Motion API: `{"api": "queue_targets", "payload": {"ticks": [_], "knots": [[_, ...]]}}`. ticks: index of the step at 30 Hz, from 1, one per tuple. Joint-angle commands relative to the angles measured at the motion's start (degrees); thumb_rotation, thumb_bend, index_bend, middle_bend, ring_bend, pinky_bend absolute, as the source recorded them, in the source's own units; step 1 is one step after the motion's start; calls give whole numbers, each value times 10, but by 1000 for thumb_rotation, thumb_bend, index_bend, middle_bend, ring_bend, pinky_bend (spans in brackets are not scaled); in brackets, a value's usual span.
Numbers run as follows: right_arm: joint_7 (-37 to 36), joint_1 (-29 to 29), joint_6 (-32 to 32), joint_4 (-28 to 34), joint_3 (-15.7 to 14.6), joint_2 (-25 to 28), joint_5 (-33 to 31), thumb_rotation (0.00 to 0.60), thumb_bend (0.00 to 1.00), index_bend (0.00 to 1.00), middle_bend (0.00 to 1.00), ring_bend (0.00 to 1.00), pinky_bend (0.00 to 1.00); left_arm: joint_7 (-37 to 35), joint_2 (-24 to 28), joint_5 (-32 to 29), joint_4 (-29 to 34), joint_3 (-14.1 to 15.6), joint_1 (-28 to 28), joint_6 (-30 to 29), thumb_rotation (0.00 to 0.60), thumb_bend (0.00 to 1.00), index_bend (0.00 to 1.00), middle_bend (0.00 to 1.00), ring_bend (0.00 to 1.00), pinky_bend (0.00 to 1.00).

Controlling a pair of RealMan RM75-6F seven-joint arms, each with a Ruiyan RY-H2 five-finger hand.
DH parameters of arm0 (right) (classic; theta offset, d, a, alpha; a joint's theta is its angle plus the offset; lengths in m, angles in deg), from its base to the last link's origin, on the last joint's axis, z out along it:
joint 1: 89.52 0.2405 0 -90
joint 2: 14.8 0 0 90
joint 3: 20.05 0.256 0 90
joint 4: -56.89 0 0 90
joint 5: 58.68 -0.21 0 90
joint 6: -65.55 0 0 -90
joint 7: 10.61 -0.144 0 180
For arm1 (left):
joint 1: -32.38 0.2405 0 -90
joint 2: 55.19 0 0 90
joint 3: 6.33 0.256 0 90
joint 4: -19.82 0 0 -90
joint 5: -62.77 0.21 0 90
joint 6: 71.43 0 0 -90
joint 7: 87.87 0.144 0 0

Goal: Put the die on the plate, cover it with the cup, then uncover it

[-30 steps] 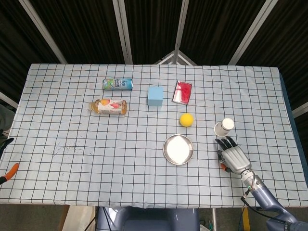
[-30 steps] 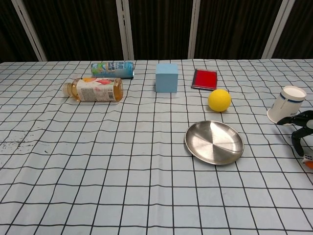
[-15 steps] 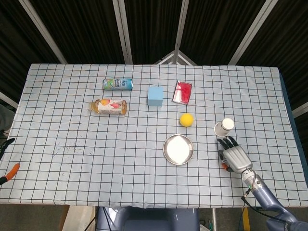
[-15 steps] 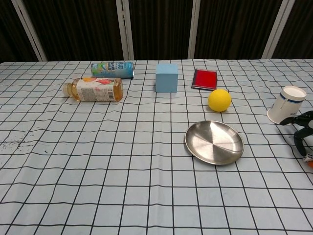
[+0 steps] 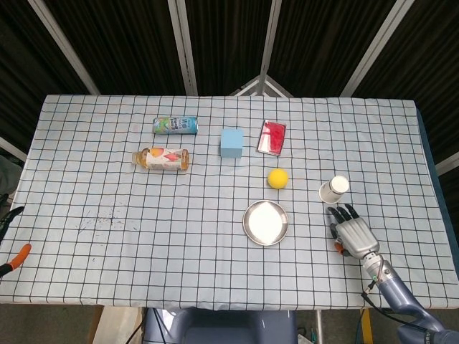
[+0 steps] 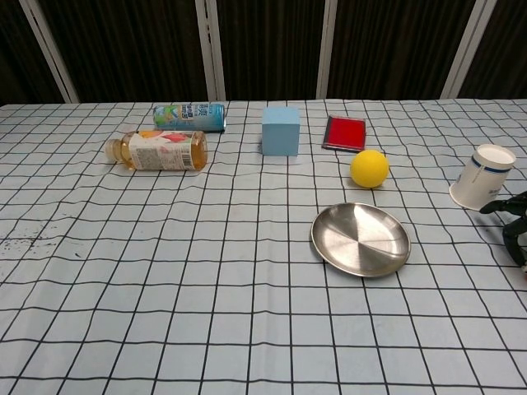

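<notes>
**Right robot hand spread low over a checked table, just below a paper cup**

A table covered in a white cloth with a black grid (image 5: 107,236) fills both views.

At the lower right of the head view, the right hand (image 5: 353,233) lies palm down over the cloth. Its dark fingers are stretched out and fanned apart. They point up the frame toward a white paper cup (image 5: 334,189). The fingertips stop just short of the cup, not touching it.

A small orange part of the thumb peeks out at the hand's left edge. It cannot be told whether the hand holds anything.

In the chest view only the dark fingertips (image 6: 512,216) show, at the right edge, just below the cup (image 6: 482,175).

A round steel plate (image 5: 266,222) sits bare, left of the hand and near the table's middle. Just above it rests a yellow ball (image 5: 277,178). Higher up stand a light blue cube (image 5: 231,142) and, to its right, a flat red box (image 5: 272,136).

In the upper left part of the table, a tea bottle (image 5: 162,158) lies on its side. A drink can (image 5: 175,125) lies just above it.

The left hand shows only at the far left edge of the head view.
</notes>
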Motion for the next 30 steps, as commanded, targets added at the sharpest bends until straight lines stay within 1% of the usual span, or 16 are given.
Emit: {"api": "queue_targets", "payload": {"ticks": [1,4,7,11,15,25,30], "knots": [[5,-1,-3,4,1,3,-4,600,345,533,112,106,0,1,0,0,0,0,0,1,600,385,169,0,0,24],[7,-1,-2,7,0,7,-5,600,345,531,112,107,0,1,0,0,0,1,-1,2,600,385,169,0,0,24],[9,-3,-1,14,0,14,-7,600,345,503,112,106,0,0,0,2,1,2,-1,3,600,385,170,0,0,24],[11,-3,-2,20,0,20,-9,600,345,410,112,106,0,0,1,3,1,3,-2,3,600,385,172,0,0,23],[13,-4,-4,25,0,22,-14,600,344,368,111,106,0,0,1,3,1,3,-1,3,600,385,172,0,0,24],[21,-4,-7,24,2,22,-22,600,345,368,110,106,0,3,0,4,1,4,-2,4,600,385,174,0,0,23],[24,-5,-7,25,3,22,-25,600,345,415,111,106,0,4,0,3,1,4,-3,5,600,385,175,0,0,24]]}}
